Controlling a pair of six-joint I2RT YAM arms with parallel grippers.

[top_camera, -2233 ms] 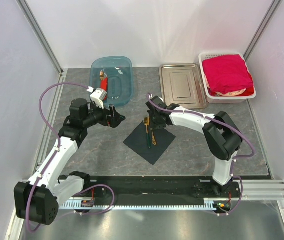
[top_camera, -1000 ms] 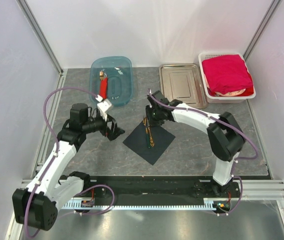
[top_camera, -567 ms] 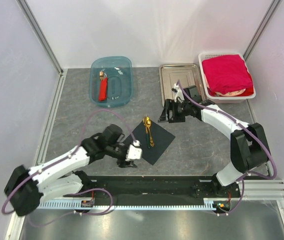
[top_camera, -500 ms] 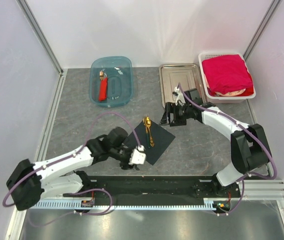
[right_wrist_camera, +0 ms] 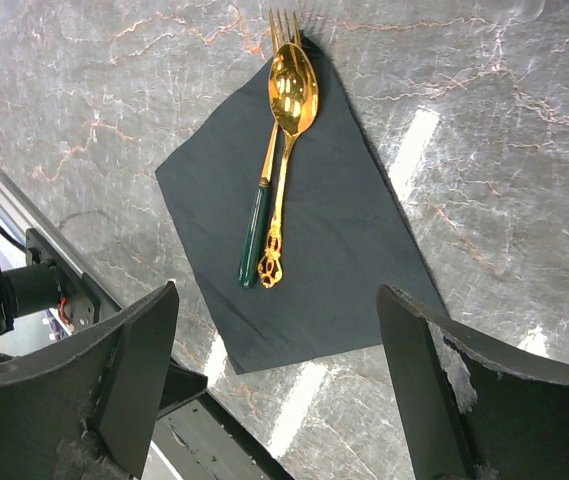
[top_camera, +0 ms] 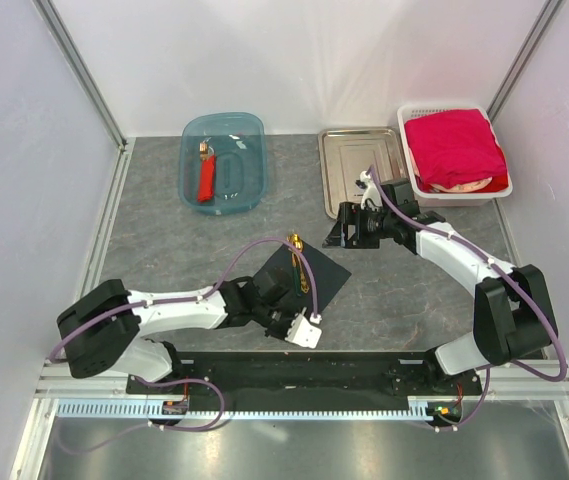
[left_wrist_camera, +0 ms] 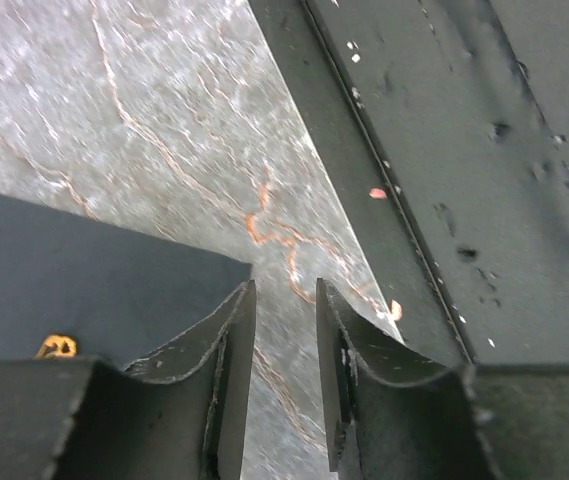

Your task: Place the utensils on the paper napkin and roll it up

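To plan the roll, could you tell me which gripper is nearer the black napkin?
Left. The left gripper is at the napkin's near corner; the right gripper hovers off its far-right edge, toward the tray.

Top camera looks down from behind me; my left wrist hugs the tabletop (top_camera: 164,240), right sits higher; all share the napkin (right_wrist_camera: 349,250).

The utensils (top_camera: 302,268) are laid on the paper napkin (top_camera: 326,278); the left gripper (top_camera: 289,315) is held at its near corner.
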